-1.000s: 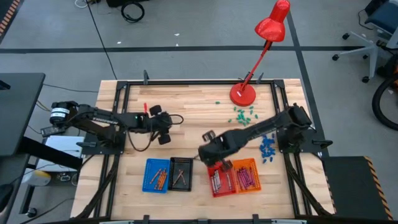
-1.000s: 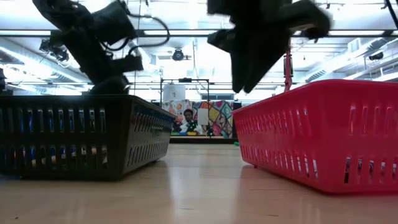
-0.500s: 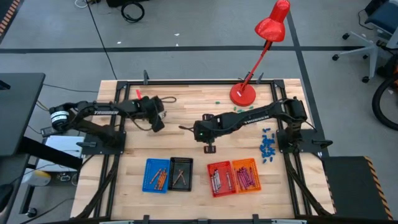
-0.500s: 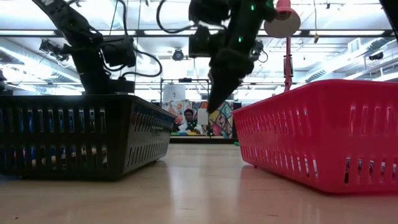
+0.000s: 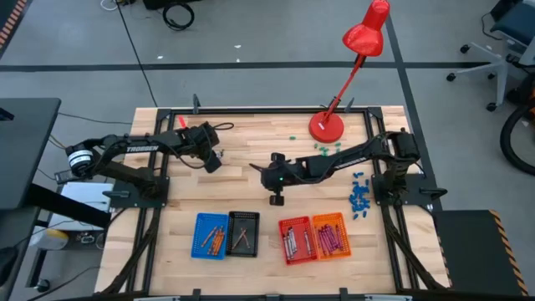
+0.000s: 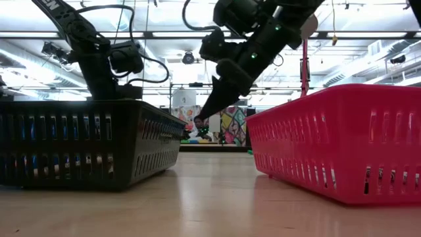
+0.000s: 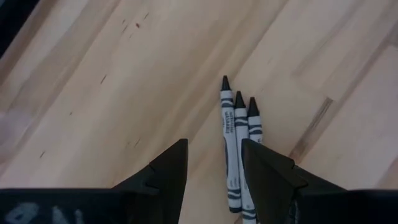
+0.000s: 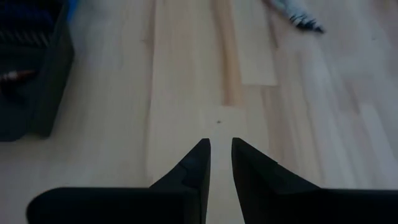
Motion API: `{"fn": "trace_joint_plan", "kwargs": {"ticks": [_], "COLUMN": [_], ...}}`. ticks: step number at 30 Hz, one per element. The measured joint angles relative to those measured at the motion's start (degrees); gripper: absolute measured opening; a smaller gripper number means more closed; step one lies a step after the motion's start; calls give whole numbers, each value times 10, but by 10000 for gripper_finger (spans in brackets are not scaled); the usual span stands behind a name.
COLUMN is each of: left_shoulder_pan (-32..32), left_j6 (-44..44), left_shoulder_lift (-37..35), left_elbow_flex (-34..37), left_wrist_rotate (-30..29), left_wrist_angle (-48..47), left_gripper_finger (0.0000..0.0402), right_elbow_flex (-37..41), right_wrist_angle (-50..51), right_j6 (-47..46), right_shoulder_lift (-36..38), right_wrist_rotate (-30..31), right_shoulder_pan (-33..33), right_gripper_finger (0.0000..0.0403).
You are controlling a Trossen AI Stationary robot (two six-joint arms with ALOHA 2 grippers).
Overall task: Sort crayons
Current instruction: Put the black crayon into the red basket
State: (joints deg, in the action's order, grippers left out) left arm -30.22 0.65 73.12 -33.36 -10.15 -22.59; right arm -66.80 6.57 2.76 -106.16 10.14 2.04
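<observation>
Grey floor surrounds a pale wooden worktop [image 5: 251, 159] framed in black rails, with a red desk lamp [image 5: 328, 125] standing at its far edge. Along the near edge sit four small baskets in a row: a blue basket [image 5: 211, 236], a black basket [image 5: 243, 233], a red basket [image 5: 296, 241] and an orange basket [image 5: 330, 236], each holding crayons laid roughly front to back.

Three grey-white crayons [image 7: 239, 143] lie side by side and touching on bare wood, dark tips all pointing the same way, away from the left wrist camera, long axes parallel. The left pincer [image 7: 214, 163] hangs just above them with its fingers spread apart and released; one finger partly covers the outermost crayon. In the high view the left arm reaches from the left rail toward the far-left part of the worktop, the left pincer [image 5: 209, 159] tilted downward.

The right arm stretches low across from the right rail to mid-worktop, its right pincer [image 5: 276, 199] pointing down over bare wood, well apart from the baskets. Its fingers [image 8: 199, 163] stand close together with a thin gap, grasping nothing. What seems to be another pale crayon [image 8: 297, 14] lies blurred farther off.

Small blue chunks [image 5: 360, 197] scatter near the right rail, tiny green bits [image 5: 322, 149] by the lamp base. Open wood lies between both arms and the basket row.
</observation>
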Motion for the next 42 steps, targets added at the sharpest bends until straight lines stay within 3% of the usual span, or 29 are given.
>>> {"fn": "trace_joint_plan", "kwargs": {"ticks": [8, 21, 34, 42], "left_shoulder_pan": [0, -18, -29, -84], "left_j6": [-12, -29, -33, -29], "left_shoulder_lift": [3, 74, 76, 87], "left_elbow_flex": [0, -1, 1, -2], "left_wrist_rotate": [0, 1, 0, 76], "left_wrist_angle": [10, 46, 32, 24], "left_gripper_finger": [162, 162, 161, 119], "right_elbow_flex": [31, 31, 31, 31], "right_wrist_angle": [-32, -45, -56, -57], "right_j6": [4, 12, 15, 15], "right_shoulder_lift": [11, 11, 10, 10], "right_wrist_rotate": [8, 7, 7, 7], "right_shoulder_pan": [2, 15, 15, 16], "right_gripper_finger": [71, 71, 71, 71]}}
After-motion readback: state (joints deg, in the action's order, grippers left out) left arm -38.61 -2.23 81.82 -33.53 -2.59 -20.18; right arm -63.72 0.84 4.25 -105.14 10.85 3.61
